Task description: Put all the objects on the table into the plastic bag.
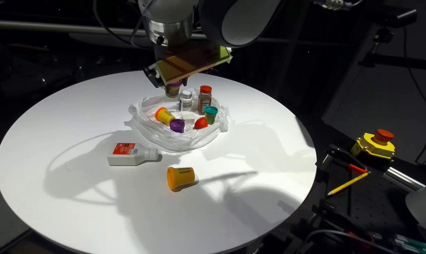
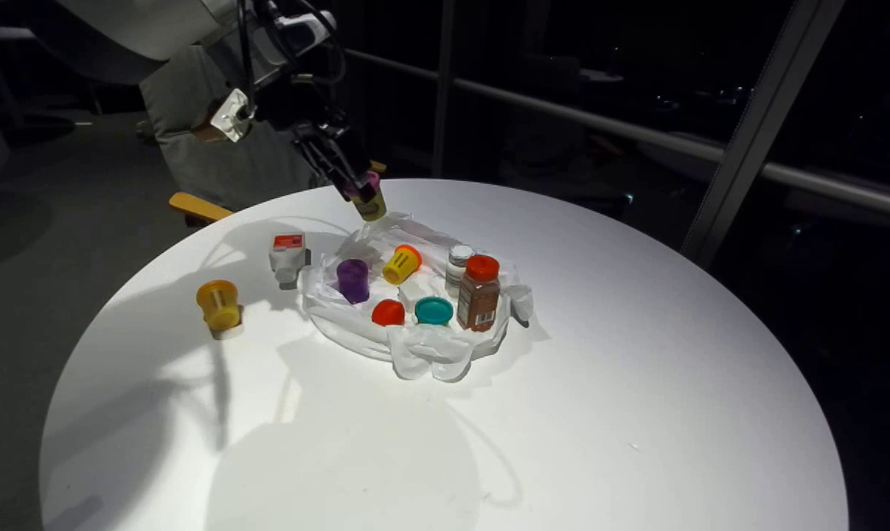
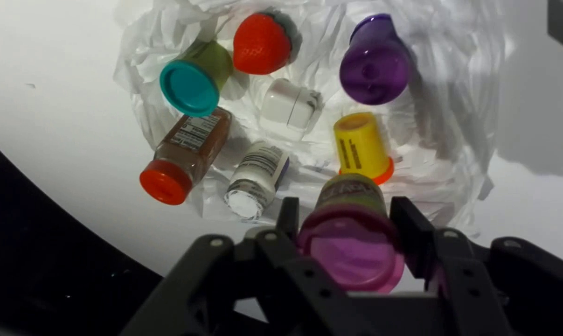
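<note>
- Done: seven items (image 3: 286,107) sit in the plastic bag (image 1: 145,128).
- Left on the desk (image 1: 57,116), clocked from the bag in an exterior view: white bottle (image 1: 126,157) at eight, orange tub (image 1: 183,176) at six.
- Also left: the pink-lidded tub (image 3: 353,256), gripped by the hand (image 3: 345,219), aloft near the bag's twelve o'clock.
- Its lid looks glossy, its body yellowish.
</note>
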Tool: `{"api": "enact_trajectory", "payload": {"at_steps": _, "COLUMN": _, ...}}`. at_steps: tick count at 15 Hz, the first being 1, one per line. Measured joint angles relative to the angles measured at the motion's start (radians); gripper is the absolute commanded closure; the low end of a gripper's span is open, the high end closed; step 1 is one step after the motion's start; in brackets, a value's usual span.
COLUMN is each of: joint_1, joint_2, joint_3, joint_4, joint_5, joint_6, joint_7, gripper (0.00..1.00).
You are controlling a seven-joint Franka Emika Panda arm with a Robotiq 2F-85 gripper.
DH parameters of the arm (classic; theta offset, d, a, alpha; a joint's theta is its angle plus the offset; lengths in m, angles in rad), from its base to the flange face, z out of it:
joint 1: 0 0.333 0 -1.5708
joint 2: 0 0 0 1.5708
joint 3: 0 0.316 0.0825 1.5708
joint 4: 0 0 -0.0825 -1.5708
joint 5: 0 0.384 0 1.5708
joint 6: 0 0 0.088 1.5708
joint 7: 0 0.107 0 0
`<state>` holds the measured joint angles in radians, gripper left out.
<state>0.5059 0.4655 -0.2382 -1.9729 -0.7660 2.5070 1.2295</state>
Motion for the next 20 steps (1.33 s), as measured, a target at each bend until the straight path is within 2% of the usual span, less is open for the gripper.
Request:
{"api": "enact_trajectory", "payload": {"at_steps": 5, "joint_1": -0.141, "joint_2": 0.067, "joint_3": 0.043, "joint_4": 0.07, "joint_5": 0.003, "joint_6": 0.001, "joint_7": 0.044, "gripper": 0.72}}
{"api": "enact_trajectory", "payload": {"at_steps": 9, "joint_1": -0.23, "joint_2": 0.174, "joint_3": 0.087, "joint_4": 0.169, "joint_5": 0.069, "joint_6": 0.001, "joint_7": 0.027, "gripper": 0.72}}
{"api": "enact_trajectory", "payload": {"at_steps": 16, "joint_1": -0.274, "joint_2": 0.348, "joint_3": 0.101, "joint_4": 0.365, "joint_5": 0.274, "joint_6": -0.018, "joint_7": -0.079, "gripper": 0.72}}
{"api": "enact_trajectory", "payload": {"at_steps": 17, "joint_1": -0.275, "joint_2": 0.365, "joint_3": 0.099, "joint_4": 0.389, "joint_5": 0.297, "joint_6": -0.023, "joint_7": -0.091, "gripper": 0.22}}
{"api": "enact_trajectory", "payload": {"at_steps": 18, "joint_1": -0.275, "joint_2": 0.379, "joint_3": 0.097, "joint_4": 0.41, "joint_5": 0.319, "joint_6": -0.028, "joint_7": -0.101, "gripper": 0.22}}
{"api": "enact_trajectory", "payload": {"at_steps": 20, "joint_1": -0.275, "joint_2": 0.394, "joint_3": 0.093, "joint_4": 0.439, "joint_5": 0.349, "joint_6": -0.031, "joint_7": -0.113, "gripper": 0.08}}
